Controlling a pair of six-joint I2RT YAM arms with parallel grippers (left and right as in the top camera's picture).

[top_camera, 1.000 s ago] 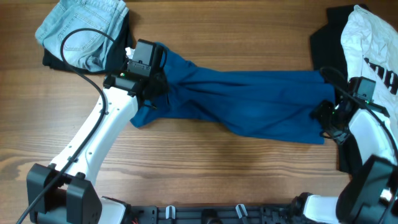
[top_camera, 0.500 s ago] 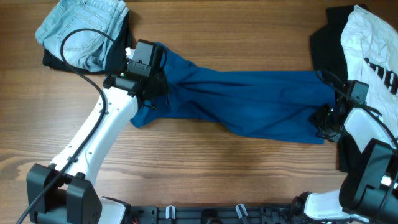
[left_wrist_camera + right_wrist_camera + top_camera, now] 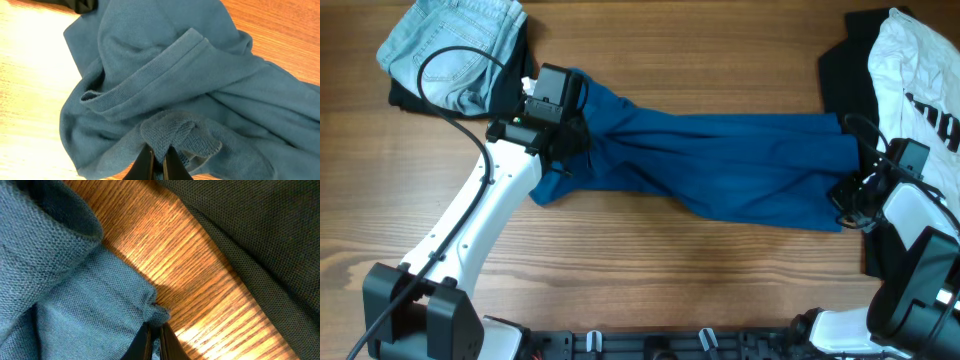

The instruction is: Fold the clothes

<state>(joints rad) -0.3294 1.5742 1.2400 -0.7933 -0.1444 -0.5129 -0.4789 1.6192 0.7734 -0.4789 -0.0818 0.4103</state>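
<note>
A: Item one, the blue shirt [image 3: 720, 170]. Location?
B: Middle of the table [image 3: 670, 290], drawn out in a long band. The long axis runs side to side, from the left gripper [image 3: 563, 135] to the right gripper [image 3: 852, 192]. Each arm is at the end nearer to it.
A: Left gripper, condition?
B: Clenched on a bunched fold at the shirt's left end, just below a ribbed band. The wrist view shows cloth wadded at the closed tips.
A: Right gripper?
B: Fingers drawn together on the small corner at the shirt's right end, low against the wood. It looks a thin nip; how much cloth is caught I cannot tell.
A: Other stock?
B: Pale denim [image 3: 450, 50] at far left, over a black piece [image 3: 405, 95]. White tee [image 3: 920, 70] at far right, over black cloth [image 3: 840, 70]. The shirt's right end lies just beside that black cloth.
A: Containers?
B: None in view; nothing sits inside anything.
A: The relation that matters?
B: The shirt spans between the two claws. In my judgement any lift or fold must work across that side-to-side axis, with both ends moving together.
</note>
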